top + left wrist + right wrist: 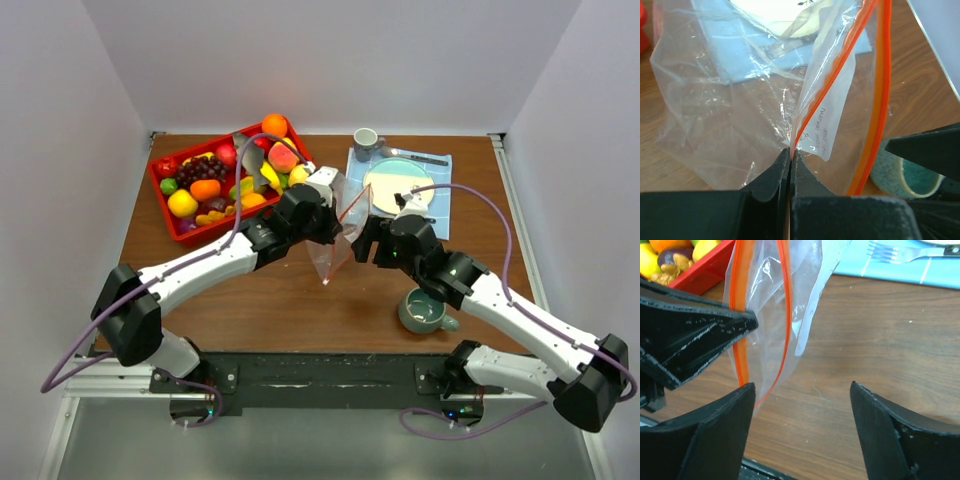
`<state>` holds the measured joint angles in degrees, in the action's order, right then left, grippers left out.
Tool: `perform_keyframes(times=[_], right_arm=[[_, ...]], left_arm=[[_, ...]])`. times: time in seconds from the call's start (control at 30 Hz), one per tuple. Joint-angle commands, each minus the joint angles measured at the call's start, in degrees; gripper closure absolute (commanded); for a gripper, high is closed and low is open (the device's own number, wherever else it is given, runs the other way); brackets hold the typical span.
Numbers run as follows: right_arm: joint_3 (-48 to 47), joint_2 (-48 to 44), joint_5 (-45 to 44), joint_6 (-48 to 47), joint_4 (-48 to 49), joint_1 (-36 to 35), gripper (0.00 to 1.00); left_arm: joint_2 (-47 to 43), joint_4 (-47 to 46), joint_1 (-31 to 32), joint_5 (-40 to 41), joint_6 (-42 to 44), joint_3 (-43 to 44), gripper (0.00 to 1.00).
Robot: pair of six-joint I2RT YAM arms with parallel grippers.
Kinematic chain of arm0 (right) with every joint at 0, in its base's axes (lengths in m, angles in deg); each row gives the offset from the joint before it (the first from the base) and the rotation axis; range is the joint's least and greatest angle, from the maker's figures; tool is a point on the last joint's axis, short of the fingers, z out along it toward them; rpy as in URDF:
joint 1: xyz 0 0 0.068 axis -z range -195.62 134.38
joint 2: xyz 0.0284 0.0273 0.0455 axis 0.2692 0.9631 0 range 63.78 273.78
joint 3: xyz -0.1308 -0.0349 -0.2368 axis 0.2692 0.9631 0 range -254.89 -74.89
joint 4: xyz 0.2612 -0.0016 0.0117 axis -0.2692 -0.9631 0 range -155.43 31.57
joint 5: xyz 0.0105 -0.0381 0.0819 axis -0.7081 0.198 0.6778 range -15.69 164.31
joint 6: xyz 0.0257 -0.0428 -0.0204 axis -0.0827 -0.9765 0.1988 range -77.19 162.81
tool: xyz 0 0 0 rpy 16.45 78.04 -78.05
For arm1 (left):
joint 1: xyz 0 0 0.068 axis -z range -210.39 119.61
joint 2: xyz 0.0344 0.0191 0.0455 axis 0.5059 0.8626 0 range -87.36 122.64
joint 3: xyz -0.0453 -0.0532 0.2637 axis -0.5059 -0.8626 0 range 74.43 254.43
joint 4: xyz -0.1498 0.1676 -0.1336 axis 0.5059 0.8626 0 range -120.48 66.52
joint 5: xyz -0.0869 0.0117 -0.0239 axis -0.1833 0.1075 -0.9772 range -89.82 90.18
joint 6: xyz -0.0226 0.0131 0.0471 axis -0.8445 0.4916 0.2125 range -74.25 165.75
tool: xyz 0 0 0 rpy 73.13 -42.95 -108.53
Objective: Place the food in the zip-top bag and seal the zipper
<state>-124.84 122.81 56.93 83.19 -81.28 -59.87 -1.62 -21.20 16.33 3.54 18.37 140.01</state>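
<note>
Open table (300,310) lies nearside of the zip-top bag (335,245); red tray (200,237), placemat (440,195) and mug (424,311) flank it.

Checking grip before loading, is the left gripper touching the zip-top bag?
Touching. The left wrist view shows the left gripper shut on the zip-top bag.

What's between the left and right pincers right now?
Only the zip-top bag, held up by the shut left pincer; the right pincer is open beside it. Top view shows it, both wrist views agree.

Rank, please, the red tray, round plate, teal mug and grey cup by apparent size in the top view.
1. red tray
2. round plate
3. teal mug
4. grey cup
No two look alike in size.
</note>
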Motion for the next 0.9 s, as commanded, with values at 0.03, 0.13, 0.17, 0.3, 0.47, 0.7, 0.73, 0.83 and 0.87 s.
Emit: perform_keyframes(times=[0.03, 0.13, 0.17, 0.3, 0.47, 0.7, 0.73, 0.83, 0.87], right_arm=[[-6.6, 1.1, -11.1, -0.6, -1.5, 0.0, 0.30], [-10.1, 0.6, -12.4, -4.2, -1.0, 0.5, 0.55], [-11.6, 1.4, -12.9, -5.3, -1.6, 0.6, 0.66], [-20.2, 3.2, -19.2, -8.0, -10.3, 0.7, 1.00], [-29.7, 6.6, -17.3, -10.8, -16.2, 0.7, 1.00], [-24.8, 15.4, -10.1, -9.1, -10.1, 0.7, 1.00], [-24.4, 18.3, -9.9, -9.2, -9.8, 0.6, 1.00], [-24.3, 20.7, -9.6, -8.5, -9.1, 0.6, 1.00], [-24.3, 21.2, -9.8, -8.9, -8.7, 0.7, 1.00]], left_arm=[[-1.8, -4.7, -0.4, -8.1, -5.2, 3.1, 1.00], [-2.4, -7.6, -0.4, -12.2, -8.5, 3.1, 1.00], [-2.3, -10.7, -0.4, -13.4, -9.5, 3.1, 1.00], [-2.1, -20.7, -0.4, -18.7, -17.2, 0.8, 1.00], [-0.3, -36.5, -1.8, -24.2, -28.7, -5.5, 1.00], [5.8, -47.7, -7.7, -23.0, -32.7, -21.2, 1.00], [6.6, -48.1, -8.1, -22.4, -32.3, -22.2, 1.00], [8.7, -46.0, -9.4, -19.8, -29.5, -25.1, 1.00], [8.8, -42.8, -9.4, -18.7, -27.2, -25.5, 1.00]])
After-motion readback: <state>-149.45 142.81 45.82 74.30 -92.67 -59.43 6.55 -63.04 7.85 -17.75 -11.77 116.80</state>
